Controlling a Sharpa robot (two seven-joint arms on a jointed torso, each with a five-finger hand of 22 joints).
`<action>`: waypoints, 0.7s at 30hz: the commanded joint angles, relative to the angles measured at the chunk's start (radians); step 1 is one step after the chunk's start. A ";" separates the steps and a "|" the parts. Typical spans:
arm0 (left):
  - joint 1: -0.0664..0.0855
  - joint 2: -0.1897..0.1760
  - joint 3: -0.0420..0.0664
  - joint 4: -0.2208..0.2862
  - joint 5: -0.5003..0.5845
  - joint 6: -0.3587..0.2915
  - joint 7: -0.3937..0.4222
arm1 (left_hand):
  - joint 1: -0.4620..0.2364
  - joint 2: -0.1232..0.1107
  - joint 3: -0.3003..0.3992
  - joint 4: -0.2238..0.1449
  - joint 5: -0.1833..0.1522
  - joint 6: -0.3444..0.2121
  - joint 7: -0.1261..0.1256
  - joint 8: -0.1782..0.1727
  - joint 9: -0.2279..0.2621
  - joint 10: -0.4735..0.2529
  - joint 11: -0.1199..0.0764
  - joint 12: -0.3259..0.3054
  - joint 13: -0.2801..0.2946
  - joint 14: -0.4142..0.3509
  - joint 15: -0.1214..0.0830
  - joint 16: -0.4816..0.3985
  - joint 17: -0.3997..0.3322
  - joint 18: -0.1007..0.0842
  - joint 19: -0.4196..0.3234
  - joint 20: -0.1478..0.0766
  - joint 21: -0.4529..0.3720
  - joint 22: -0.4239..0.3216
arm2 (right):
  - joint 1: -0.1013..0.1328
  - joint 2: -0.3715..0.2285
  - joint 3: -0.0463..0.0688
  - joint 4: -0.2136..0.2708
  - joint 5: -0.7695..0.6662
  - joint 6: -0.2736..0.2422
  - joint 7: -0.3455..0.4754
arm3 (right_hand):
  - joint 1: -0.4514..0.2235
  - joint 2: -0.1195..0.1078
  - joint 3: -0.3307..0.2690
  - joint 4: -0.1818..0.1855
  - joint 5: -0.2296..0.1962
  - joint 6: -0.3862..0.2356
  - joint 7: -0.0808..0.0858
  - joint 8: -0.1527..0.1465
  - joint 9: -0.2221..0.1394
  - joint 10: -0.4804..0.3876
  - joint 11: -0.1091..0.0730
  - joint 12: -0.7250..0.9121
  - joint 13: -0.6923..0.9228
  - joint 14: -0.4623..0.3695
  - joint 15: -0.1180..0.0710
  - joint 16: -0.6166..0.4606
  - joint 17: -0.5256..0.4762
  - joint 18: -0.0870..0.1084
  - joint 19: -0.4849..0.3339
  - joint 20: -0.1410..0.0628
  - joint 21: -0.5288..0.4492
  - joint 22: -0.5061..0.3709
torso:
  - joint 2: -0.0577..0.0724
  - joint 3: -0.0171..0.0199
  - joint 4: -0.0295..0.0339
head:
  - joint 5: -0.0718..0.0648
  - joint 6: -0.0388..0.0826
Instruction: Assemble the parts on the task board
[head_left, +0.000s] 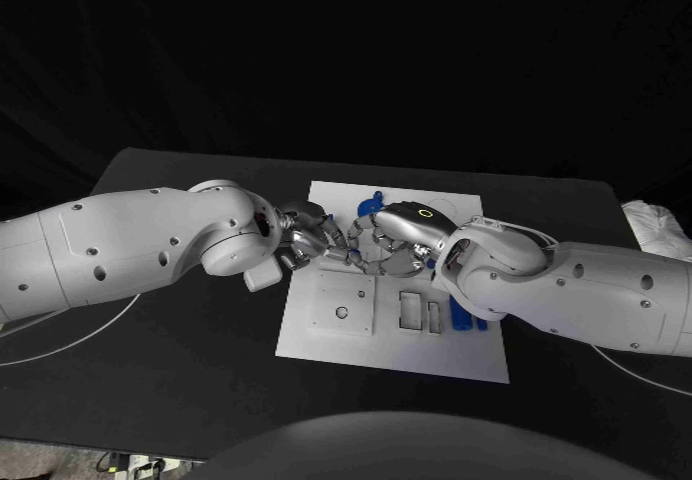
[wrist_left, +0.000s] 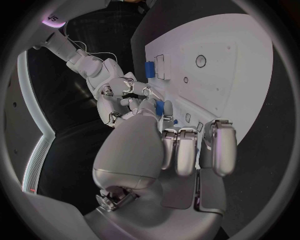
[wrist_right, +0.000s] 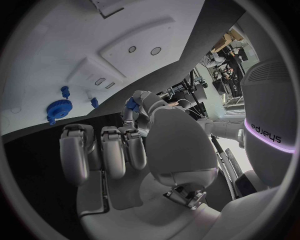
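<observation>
Both hands are meeting over the middle of the white task board (head_left: 335, 340), which is lying at the counter's (head_left: 173, 380) centre. Left hand (head_left: 307, 240) and right hand (head_left: 387, 243) are touching fingertips, jointly pinching a small blue part (wrist_left: 167, 108). A blue gear (wrist_right: 59, 108) is resting on the board.

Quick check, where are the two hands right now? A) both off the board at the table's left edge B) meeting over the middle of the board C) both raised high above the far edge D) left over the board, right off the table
B: in the head view the left hand and right hand meet fingertip to fingertip over the middle of the white board.
</observation>
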 joint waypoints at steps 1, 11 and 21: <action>-0.002 0.005 0.000 0.002 0.002 0.000 0.028 | 0.043 0.026 0.013 0.003 0.009 0.017 -0.007 0.010 0.013 0.115 -0.034 0.003 0.259 0.107 -0.019 0.002 0.263 0.007 0.000 -0.005 -0.003 0.175 | 0.000 -0.001 0.001 0.001 -0.010 0.015 -0.002 | 0.003 0.010 0.007 -0.002 0.004 0.003 0.004 -0.003 0.000 0.106 -0.007 0.000 0.263 0.106 -0.005 0.003 0.263 0.002 0.007 -0.008 -0.004 0.222 | 0.000 -0.0001 0.0000 | 0.000 0.000; -0.005 0.010 0.000 -0.007 0.047 -0.029 0.047 | 0.060 0.035 0.063 0.008 0.014 0.023 -0.009 0.036 0.032 0.115 -0.037 0.003 0.259 0.107 -0.022 0.002 0.263 0.007 -0.002 -0.009 -0.006 0.176 | 0.000 -0.006 0.001 0.003 -0.037 0.030 -0.002 | -0.017 -0.004 0.020 0.005 -0.050 -0.077 0.036 -0.093 -0.055 0.106 0.018 0.000 0.263 0.106 0.012 0.003 0.263 0.004 -0.003 0.003 -0.016 0.217 | 0.000 0.0009 -0.0003 | -0.003 0.000; -0.003 0.005 0.001 -0.015 0.074 -0.019 -0.027 | 0.067 0.037 0.120 0.008 0.015 0.020 -0.008 0.056 0.051 0.115 -0.037 0.003 0.259 0.107 -0.024 0.002 0.263 0.008 -0.003 -0.010 -0.009 0.176 | 0.000 -0.040 0.000 0.007 -0.108 0.031 -0.012 | -0.014 -0.026 0.021 -0.005 -0.155 -0.139 0.055 -0.196 -0.144 0.106 0.026 0.000 0.263 0.106 0.023 0.003 0.263 0.009 -0.017 0.017 -0.030 0.212 | -0.001 0.0053 -0.0012 | 0.001 0.000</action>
